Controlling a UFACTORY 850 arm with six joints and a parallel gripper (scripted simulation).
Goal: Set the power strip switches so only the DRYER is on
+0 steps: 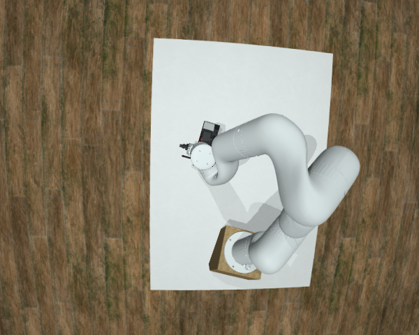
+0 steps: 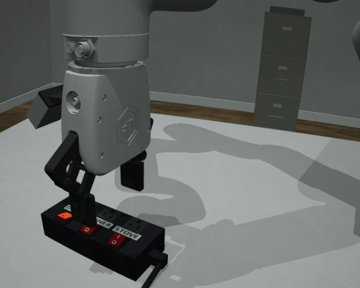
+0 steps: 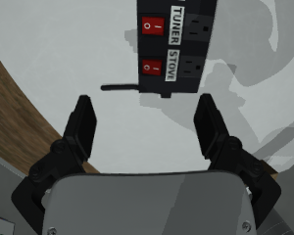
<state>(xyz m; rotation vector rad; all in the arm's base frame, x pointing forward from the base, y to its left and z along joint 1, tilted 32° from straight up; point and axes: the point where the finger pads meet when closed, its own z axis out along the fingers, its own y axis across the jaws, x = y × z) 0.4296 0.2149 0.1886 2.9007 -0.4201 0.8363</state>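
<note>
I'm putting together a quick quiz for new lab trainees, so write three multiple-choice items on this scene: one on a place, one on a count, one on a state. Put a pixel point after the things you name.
1. Which label is nearest the cord end of the power strip?
A) TUNER
B) STOVE
C) DRYER

2. How many switches on the strip glow bright orange?
A) none
B) one
C) three

3. How do the tool's fingers stand?
A) spread wide apart
B) pressed together
C) clamped on the cord

Answers:
1 B: the STOVE label point(image 2: 126, 233) point(image 3: 171, 66) sits beside the end where the cord point(image 2: 152, 274) point(image 3: 120, 87) leaves.
2 B: only the leftmost switch point(image 2: 64, 216) is lit; the other two are dark red.
3 A: a broad gap shows between the tool's point(image 3: 145, 117) fingers.
</note>
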